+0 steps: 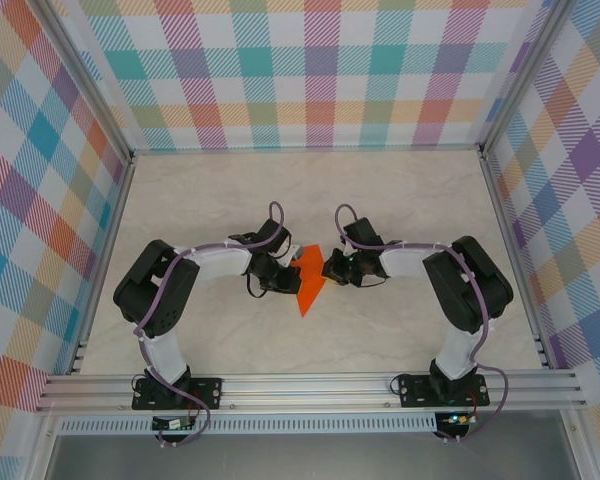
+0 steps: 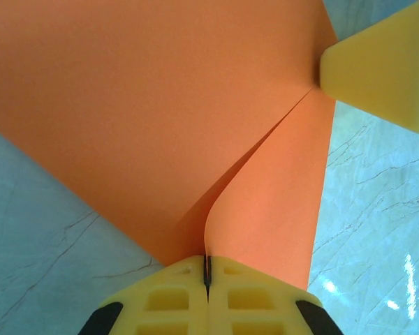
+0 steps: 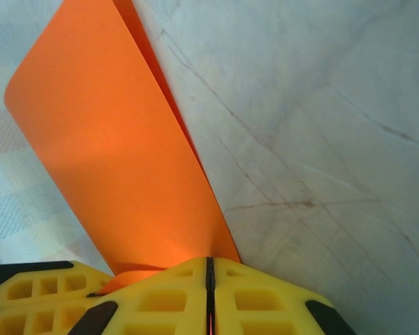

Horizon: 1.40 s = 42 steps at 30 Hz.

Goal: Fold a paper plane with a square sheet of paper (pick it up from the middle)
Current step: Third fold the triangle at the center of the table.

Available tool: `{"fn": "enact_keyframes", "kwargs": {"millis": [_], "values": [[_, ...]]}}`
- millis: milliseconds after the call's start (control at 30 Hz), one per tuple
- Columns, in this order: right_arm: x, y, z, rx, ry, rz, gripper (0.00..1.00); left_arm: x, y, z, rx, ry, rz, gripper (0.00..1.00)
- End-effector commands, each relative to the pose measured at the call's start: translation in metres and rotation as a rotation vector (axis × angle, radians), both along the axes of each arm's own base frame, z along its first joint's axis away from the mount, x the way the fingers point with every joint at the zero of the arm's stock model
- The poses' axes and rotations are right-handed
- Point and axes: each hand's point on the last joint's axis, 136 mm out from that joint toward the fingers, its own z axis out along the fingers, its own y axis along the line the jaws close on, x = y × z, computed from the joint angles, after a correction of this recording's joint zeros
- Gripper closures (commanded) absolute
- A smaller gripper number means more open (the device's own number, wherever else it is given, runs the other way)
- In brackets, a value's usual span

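Both pairs of jaws are pinched shut on the paper plane (image 1: 308, 285). The left arm (image 1: 205, 262) takes one side and the right arm (image 1: 410, 262) the other, at the middle of the surface (image 1: 400, 200). I cannot tell whether it rests there or hangs just clear. To my eye the fold wants firming: hold both grips level, draw apart gently, and avoid any twist that would tear it. Its long axis runs near to far, nose pointing toward the arm bases.
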Motion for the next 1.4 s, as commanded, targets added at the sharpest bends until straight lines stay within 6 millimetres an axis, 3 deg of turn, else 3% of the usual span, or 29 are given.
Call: {"fn": "enact_keyframes", "kwargs": {"millis": [0, 100, 333, 600, 767, 933, 1033, 1233, 1367], "values": [[0.002, 0.004, 0.030, 0.038, -0.057, 0.022, 0.90, -0.016, 0.017, -0.021, 0.082, 0.069, -0.005, 0.96], [-0.004, 0.019, 0.038, 0.108, -0.056, 0.067, 0.90, -0.016, 0.016, -0.021, 0.079, 0.068, -0.004, 0.96], [-0.016, 0.040, 0.026, 0.153, -0.018, 0.116, 0.90, -0.015, 0.016, -0.021, 0.079, 0.070, -0.003, 0.96], [-0.021, 0.032, -0.006, 0.069, 0.040, 0.102, 0.91, -0.014, 0.014, -0.017, 0.069, 0.067, 0.008, 0.93], [-0.026, 0.024, -0.020, 0.025, 0.071, 0.064, 0.92, -0.002, 0.017, 0.005, 0.071, 0.000, 0.074, 0.81], [-0.029, 0.025, -0.018, 0.003, 0.067, 0.026, 0.92, 0.014, 0.039, 0.038, 0.138, -0.094, 0.204, 0.63], [-0.032, 0.025, -0.020, -0.021, 0.070, -0.003, 0.92, 0.015, 0.048, 0.054, 0.133, -0.113, 0.287, 0.61], [-0.035, 0.023, -0.019, -0.027, 0.074, -0.064, 0.92, -0.006, 0.013, 0.083, -0.149, -0.001, 0.320, 0.79], [-0.036, 0.022, -0.015, -0.022, 0.069, -0.074, 0.91, -0.015, -0.006, 0.082, -0.276, 0.076, 0.334, 0.86]]}}
